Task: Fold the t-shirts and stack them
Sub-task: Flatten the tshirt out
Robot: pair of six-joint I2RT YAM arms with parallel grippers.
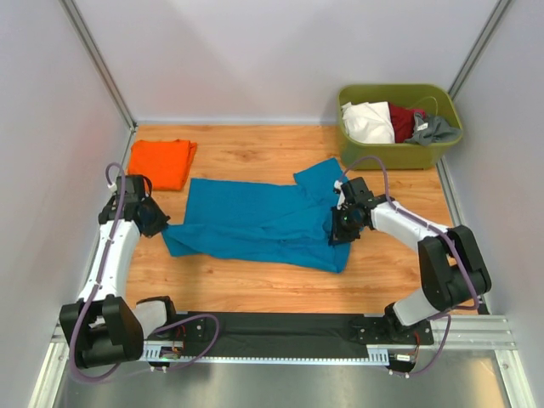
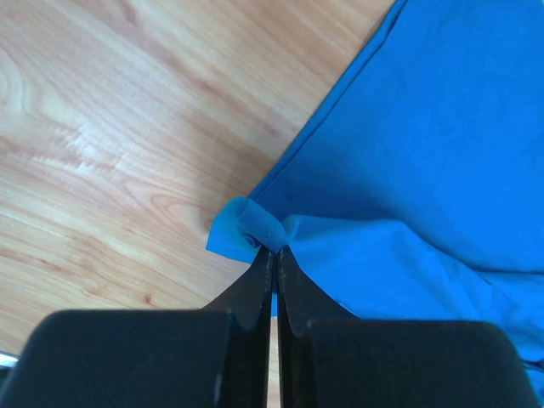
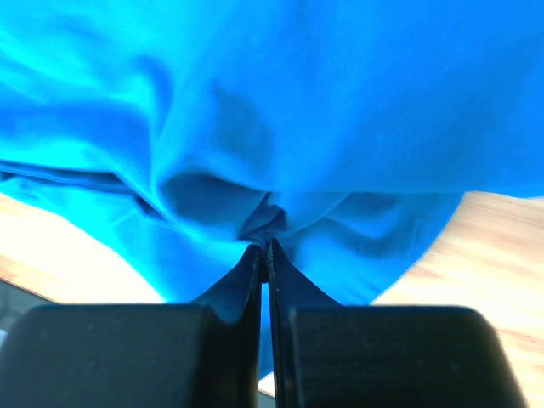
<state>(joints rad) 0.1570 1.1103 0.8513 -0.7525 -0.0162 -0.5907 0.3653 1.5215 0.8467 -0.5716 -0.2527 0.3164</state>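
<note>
Filling most of the view from above is the wooden table (image 1: 255,289). Spread across its middle lies the blue t-shirt (image 1: 255,223), mostly flat, with some wrinkles and one part sticking up toward the back on its right side. In the far right corner sits the green tub (image 1: 399,127), with white, dark red and grey clothes (image 1: 374,119) inside. The orange t-shirt (image 1: 161,161) is folded into a small neat pile at the far left, just beside the blue one but not touching it.

The left pincer (image 1: 160,223) is at the blue shirt's left edge. Its own camera shows the jaws squeezed together on a little rolled-up corner of the blue cloth (image 2: 425,153), with the rest of the shirt stretching away to the right of the pincer (image 2: 274,255).

The right pincer (image 1: 338,234) is at the shirt's right end. Its jaws are pinched tight on a bunched fold of the blue cloth (image 3: 297,102), which fills the view right in front of the pincer (image 3: 263,251).
</note>
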